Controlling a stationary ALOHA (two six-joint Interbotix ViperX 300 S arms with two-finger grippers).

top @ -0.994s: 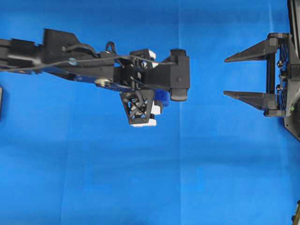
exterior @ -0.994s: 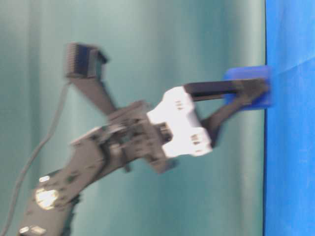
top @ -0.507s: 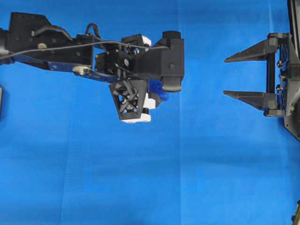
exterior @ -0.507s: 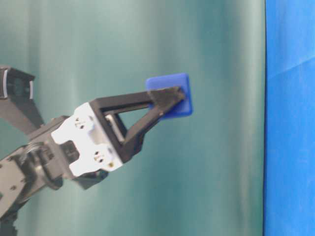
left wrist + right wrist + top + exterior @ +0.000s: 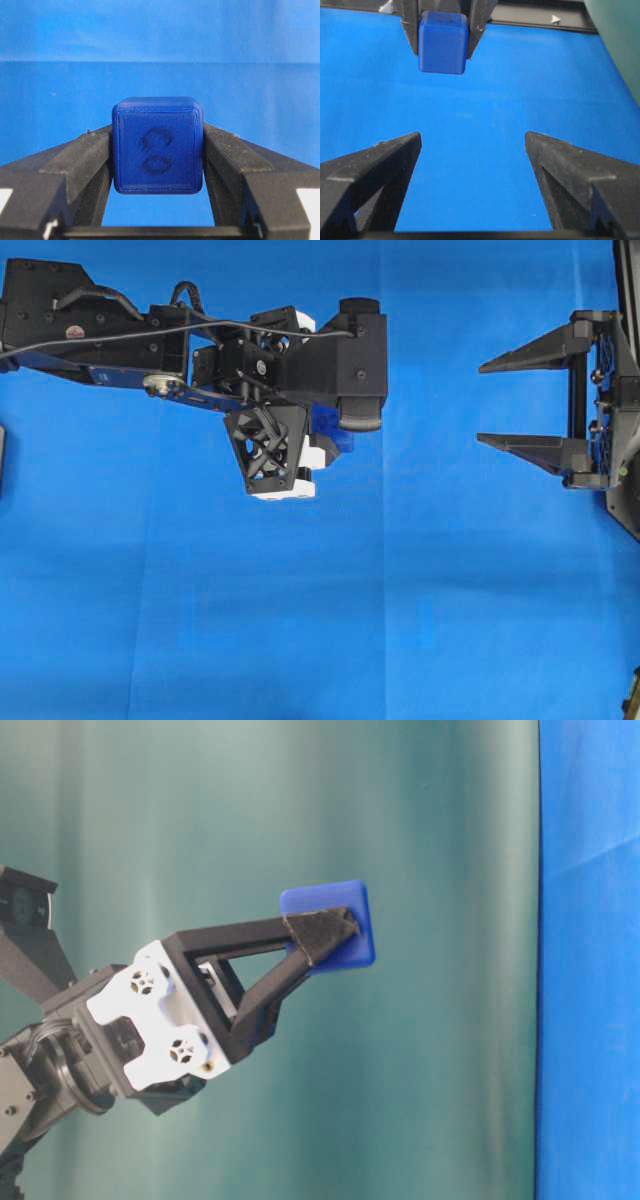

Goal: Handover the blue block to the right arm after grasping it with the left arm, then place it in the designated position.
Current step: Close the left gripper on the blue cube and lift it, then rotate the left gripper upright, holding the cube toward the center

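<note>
The blue block (image 5: 157, 145) is a small dark-blue cube with a faint dark mark on the face toward the left wrist camera. My left gripper (image 5: 157, 150), with white brackets, is shut on it, one black finger on each side. It holds the block in the air above the blue cloth, as the table-level view shows (image 5: 345, 905). In the overhead view the block (image 5: 338, 435) is mostly hidden under the left arm. My right gripper (image 5: 480, 403) is open and empty at the right edge, its fingers pointing left toward the block. In the right wrist view the block (image 5: 443, 42) hangs well ahead of the open right gripper (image 5: 472, 137).
The blue cloth (image 5: 320, 620) covers the table. A teal backdrop (image 5: 300, 800) fills the table-level view. A dark object (image 5: 2, 460) sits at the left edge of the overhead view and another small one (image 5: 633, 695) at the bottom right corner.
My left gripper has lifted the blue block off the cloth and drawn back up and to the left in the overhead view. The right gripper has not moved.
</note>
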